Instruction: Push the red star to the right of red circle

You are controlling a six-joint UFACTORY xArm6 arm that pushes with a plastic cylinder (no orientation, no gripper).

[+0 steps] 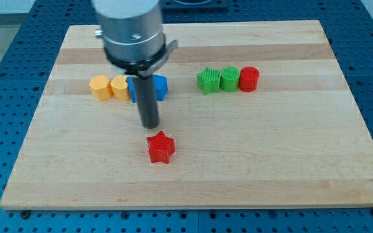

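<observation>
Where the wooden board came nearest the view's bottom, a single red star lay alone, well apart from the red circle up toward the view's top right. Just above the star, my tip stood close to it, though whether it touched the star could not be told; being a bare rod, it had no jaws and held nothing. Farther up, two rows lay along one line. At the view's left there were two yellow blocks, a yellow hexagon and a yellow block of unclear shape, beside blue blocks half hidden behind the rod, their number uncertain. At the right stood two green ones, a green star and a green block, with the one red circle touching the last.
</observation>
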